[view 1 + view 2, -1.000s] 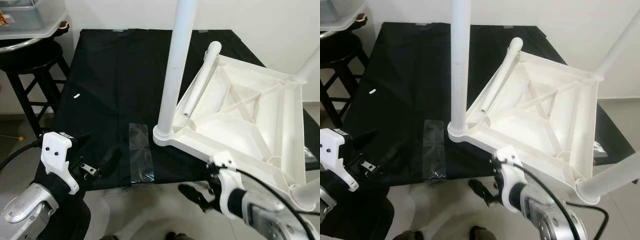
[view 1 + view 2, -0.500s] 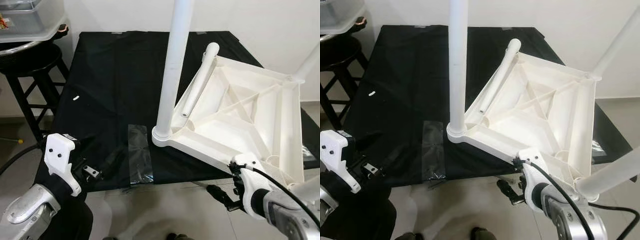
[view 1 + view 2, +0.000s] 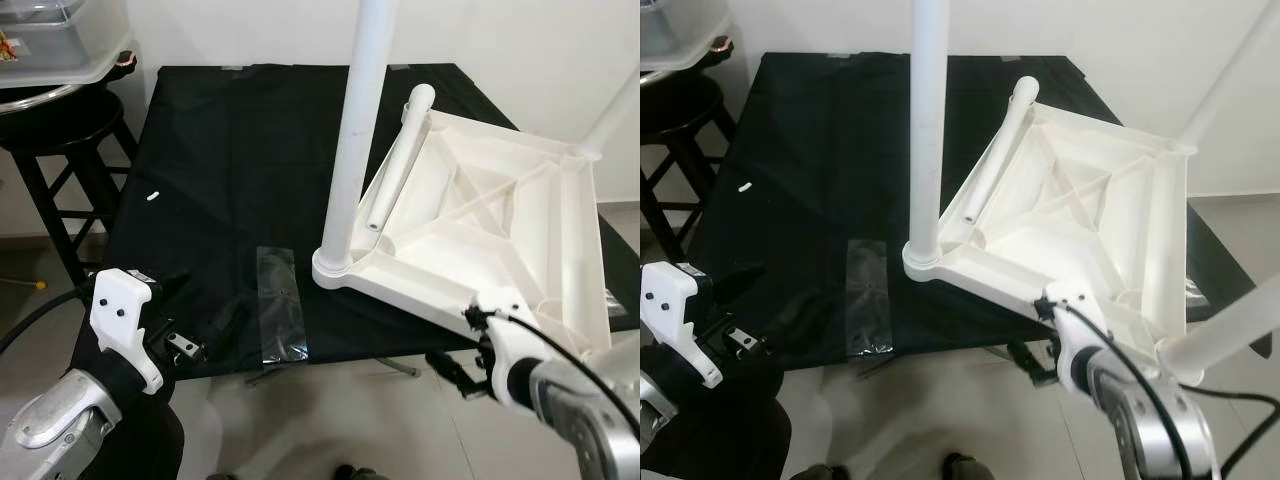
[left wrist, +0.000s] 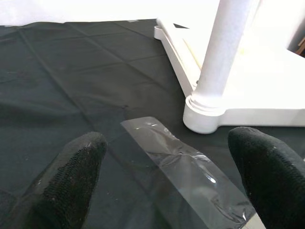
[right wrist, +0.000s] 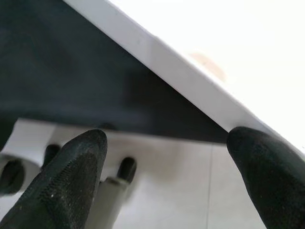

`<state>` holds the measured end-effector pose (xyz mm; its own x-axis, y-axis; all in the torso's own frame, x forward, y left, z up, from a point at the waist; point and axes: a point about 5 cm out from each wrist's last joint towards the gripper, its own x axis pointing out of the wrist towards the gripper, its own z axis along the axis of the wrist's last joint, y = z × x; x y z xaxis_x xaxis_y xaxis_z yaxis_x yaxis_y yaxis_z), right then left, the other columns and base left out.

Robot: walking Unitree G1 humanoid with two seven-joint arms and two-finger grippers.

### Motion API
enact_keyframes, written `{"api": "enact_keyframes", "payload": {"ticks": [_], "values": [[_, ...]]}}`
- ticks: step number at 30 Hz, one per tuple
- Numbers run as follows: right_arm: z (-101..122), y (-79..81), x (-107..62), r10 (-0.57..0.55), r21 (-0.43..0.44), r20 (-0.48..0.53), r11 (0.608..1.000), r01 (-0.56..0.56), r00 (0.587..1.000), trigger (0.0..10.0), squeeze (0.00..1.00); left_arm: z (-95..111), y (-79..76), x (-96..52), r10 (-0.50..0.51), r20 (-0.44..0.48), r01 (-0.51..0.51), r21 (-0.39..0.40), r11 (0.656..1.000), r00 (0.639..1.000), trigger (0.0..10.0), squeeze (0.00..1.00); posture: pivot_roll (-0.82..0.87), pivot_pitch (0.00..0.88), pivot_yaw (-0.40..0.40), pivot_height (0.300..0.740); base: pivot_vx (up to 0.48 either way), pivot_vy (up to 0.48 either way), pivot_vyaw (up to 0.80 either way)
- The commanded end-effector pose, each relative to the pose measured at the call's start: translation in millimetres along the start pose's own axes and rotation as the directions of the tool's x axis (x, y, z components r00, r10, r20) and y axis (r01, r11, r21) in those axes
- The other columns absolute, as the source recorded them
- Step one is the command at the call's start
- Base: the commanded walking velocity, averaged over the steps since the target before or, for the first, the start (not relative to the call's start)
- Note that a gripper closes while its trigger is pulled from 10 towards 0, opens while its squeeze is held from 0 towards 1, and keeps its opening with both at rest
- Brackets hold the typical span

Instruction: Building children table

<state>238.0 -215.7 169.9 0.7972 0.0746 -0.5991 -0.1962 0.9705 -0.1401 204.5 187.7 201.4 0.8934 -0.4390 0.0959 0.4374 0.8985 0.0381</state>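
The white children's table (image 3: 480,230) lies upside down on a black-clothed table (image 3: 230,150). One white leg (image 3: 355,130) stands upright in its near left corner. A loose leg (image 3: 398,155) lies along its left rim. Two more legs rise at the far right (image 3: 612,118) and near right (image 3: 1230,330) corners. My right gripper (image 3: 452,370) is open below the near rim of the white table; in the right wrist view that rim passes beyond its fingers (image 5: 71,181), at the right finger's tip. At the cloth's near left edge my left gripper (image 4: 167,191) is open over a clear plastic strip (image 4: 190,167), empty.
A small white piece (image 3: 153,194) rests on the cloth at the left. A black stool (image 3: 60,130) carrying a clear plastic bin (image 3: 60,40) stands at the far left. Grey floor (image 3: 320,420) lies in front of the table.
My right gripper has moved right along the table's front edge, to beneath the white table's near rim. The left gripper has barely moved.
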Motion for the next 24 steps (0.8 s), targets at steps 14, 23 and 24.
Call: {"api": "enact_keyframes", "payload": {"ticks": [14,23,24], "values": [[41,14.6,5.6,0.135,-0.130,0.229,0.986,-0.107,0.964,10.0,0.00,2,-3.4,-1.5,0.000,0.001,0.000,0.005,1.000,1.000,10.0,0.00,-0.02,0.203,-0.050,0.740,0.000,0.000,0.00],[60,-7.0,31.4,0.223,-0.391,0.188,0.910,-0.136,0.956,10.0,0.00,4,-6.4,-1.2,-0.005,0.002,0.005,0.004,1.000,1.000,10.0,0.00,-0.01,0.216,-0.046,0.740,0.000,0.000,0.00],[60,-7.0,31.4,0.223,-0.391,0.188,0.910,-0.136,0.956,10.0,0.00,4,-6.4,-1.2,-0.005,0.002,0.005,0.004,1.000,1.000,10.0,0.00,-0.01,0.216,-0.046,0.740,0.000,0.000,0.00]]}}
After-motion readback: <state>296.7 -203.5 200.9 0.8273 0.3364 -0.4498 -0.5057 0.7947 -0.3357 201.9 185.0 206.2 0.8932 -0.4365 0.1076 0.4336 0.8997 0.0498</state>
